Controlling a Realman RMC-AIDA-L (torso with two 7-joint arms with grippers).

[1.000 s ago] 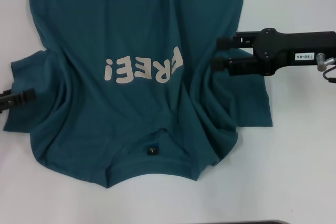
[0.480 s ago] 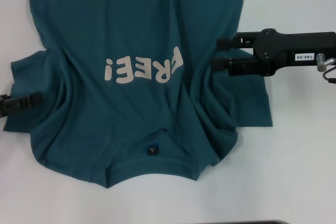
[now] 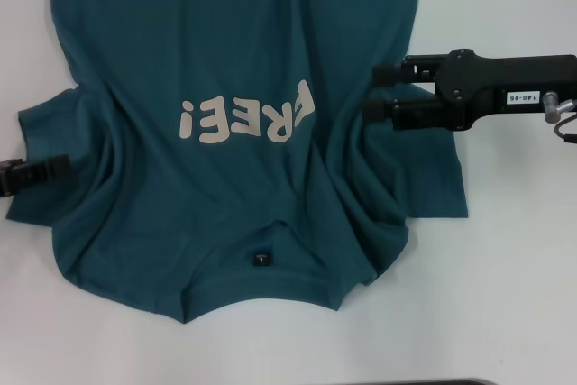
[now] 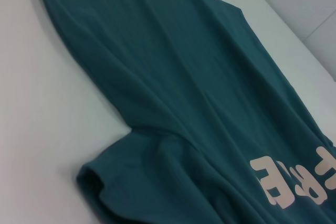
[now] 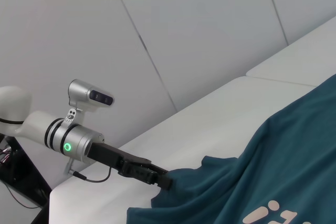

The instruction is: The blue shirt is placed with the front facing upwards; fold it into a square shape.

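Here the blue shirt point(image 3: 225, 105) lies front-up on the white counter point(image 3: 505, 295), its ribbed collar at lower centre and its hem running off the top of the frame. At left the left gripper point(image 3: 36, 173) touches the sleeve edge; whether its jaws are open cannot be told. At right the right gripper point(image 3: 383, 92) hovers with jaws parted over wrinkled cotton, bare counter beyond it.
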